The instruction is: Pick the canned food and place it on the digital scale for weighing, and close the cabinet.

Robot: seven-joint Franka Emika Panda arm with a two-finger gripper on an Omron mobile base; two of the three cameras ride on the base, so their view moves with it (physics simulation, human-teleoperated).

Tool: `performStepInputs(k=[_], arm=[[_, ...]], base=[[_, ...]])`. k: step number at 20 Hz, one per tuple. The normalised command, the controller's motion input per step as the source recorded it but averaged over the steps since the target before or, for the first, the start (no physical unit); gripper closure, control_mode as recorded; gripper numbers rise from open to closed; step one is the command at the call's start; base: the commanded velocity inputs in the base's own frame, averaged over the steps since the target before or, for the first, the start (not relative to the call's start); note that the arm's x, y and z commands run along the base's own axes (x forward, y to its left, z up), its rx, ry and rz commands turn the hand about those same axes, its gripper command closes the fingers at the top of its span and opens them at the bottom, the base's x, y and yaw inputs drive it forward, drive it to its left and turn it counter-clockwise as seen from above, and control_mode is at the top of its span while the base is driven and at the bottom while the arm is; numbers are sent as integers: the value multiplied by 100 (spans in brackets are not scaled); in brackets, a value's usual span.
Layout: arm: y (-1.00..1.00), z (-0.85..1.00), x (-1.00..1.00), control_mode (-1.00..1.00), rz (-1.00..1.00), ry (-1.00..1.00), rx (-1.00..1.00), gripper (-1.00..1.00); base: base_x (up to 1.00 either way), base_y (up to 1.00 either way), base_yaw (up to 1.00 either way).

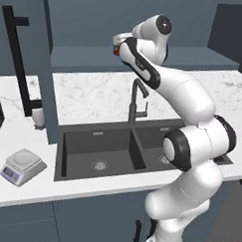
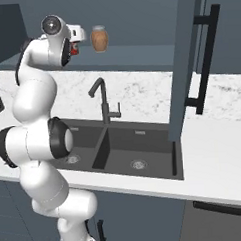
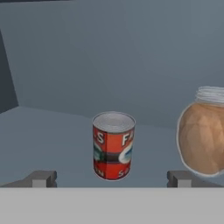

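Observation:
The canned food (image 3: 113, 145), red-labelled with a silvery top, stands upright on the shelf of the cabinet (image 1: 96, 59). It is centred just ahead of my gripper (image 3: 111, 179), which is open, with one fingertip on each side and nothing touching. From the right base view a bit of the can (image 2: 74, 49) peeks out under my hand. The digital scale (image 1: 22, 166) sits on the counter at the far left, well below. Both cabinet doors hang open: the left door (image 1: 43, 65) and the right door (image 2: 187, 64).
A clear glass jar with tan contents stands close to the right of the can, also on the shelf (image 2: 99, 38). Below lie the dark double sink (image 1: 99, 152) and its faucet (image 1: 136, 101). The open doors' black bar handles (image 2: 204, 58) jut out over the counter.

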Motion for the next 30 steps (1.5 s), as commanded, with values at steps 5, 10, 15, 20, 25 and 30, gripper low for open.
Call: performStepInputs(k=[5,10,15,20,25,30], arm=[[0,0,20,-100,0,0,0,-100],[1,-2,24,-100,0,0,0,-100],[1,-1,27,-100,0,0,0,-100],[3,-1,23,-100,0,0,0,-100],[13,-3,13,-100,0,-1,0,-100],[3,-5,13,-100,0,-3,0,-100]], base=[[0,0,0],[0,0,0],[0,0,0],[0,0,0],[0,0,0],[0,0,0]])
